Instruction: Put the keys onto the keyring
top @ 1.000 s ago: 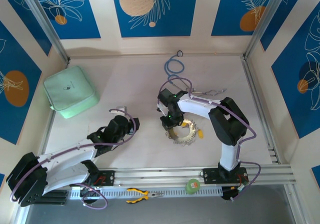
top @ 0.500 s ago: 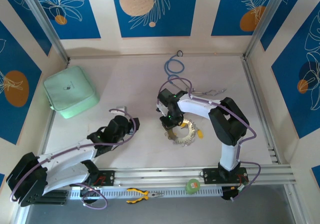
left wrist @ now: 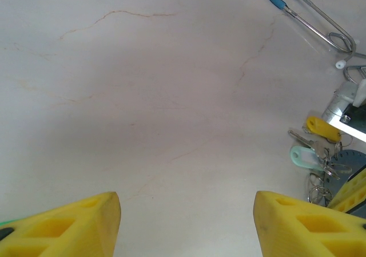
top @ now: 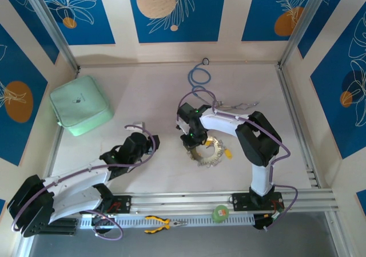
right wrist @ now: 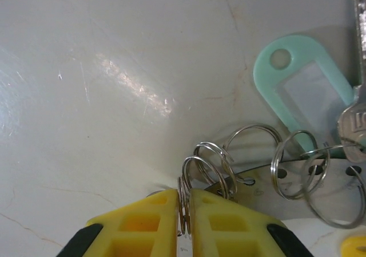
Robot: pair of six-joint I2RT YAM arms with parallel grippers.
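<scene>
The keyring (top: 210,152), a pale silvery disc fringed with small rings, keys and a yellow tag, lies on the table right of centre. My right gripper (top: 191,144) is down at its left edge. In the right wrist view the right gripper (right wrist: 183,211) is shut on a thin split ring (right wrist: 183,195) standing on edge beside the keyring plate (right wrist: 274,205). A green tag (right wrist: 300,79) and a silvery key (right wrist: 354,125) hang from neighbouring rings. My left gripper (top: 139,129) hovers open over bare table, well left of the keyring (left wrist: 327,162), nothing between its fingers (left wrist: 74,225).
A green pouch (top: 80,105) sits at the left. A blue looped tube (top: 199,76), a tiny black ring (top: 205,61) and a wire clip (top: 237,105) lie behind the keyring. Yellow-handled pliers (top: 163,224) and a green roll (top: 220,213) rest on the front rail.
My right gripper has edged slightly left at the keyring's rim and the keyring has shifted a little with it. The left arm has not moved.
</scene>
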